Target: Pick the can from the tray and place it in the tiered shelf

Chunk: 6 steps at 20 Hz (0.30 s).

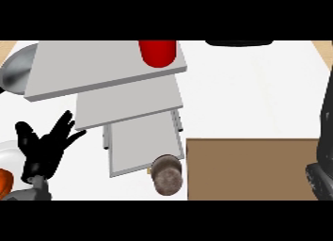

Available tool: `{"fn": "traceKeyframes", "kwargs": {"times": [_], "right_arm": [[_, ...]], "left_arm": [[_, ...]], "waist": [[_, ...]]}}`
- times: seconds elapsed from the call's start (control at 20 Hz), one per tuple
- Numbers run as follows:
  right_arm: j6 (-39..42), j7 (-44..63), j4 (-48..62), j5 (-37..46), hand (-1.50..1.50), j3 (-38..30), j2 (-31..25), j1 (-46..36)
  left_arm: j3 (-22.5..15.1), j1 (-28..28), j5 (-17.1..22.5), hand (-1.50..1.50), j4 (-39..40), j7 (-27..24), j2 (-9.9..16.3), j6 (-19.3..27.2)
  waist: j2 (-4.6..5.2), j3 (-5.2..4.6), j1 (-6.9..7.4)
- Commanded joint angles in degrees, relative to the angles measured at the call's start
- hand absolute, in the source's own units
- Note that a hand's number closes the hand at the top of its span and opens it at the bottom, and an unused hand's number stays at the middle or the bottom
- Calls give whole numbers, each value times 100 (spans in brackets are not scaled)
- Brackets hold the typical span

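Black, our left hand (45, 143) rests open, fingers spread, touching nothing, beside the grey tiered shelf (107, 70) holding a red can (158, 52).

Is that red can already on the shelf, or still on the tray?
On the shelf: the red can rests on the top tier of the grey tiered shelf, while the brown tray shows nothing on it.
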Motion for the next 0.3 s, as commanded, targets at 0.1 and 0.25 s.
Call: {"fn": "traceKeyframes", "kwargs": {"times": [0.1, 0.25], "right_arm": [[795, 334, -939, -988, -150, -763, -735, 756], [1058, 479, -1491, -1423, -150, -898, -915, 1026]], "left_arm": [[-56, 112, -133, 0, 375, -143, -77, -3], [35, 12, -65, 0, 477, -184, -32, -73]], "waist": [[30, -23, -15], [29, -26, 6]]}}
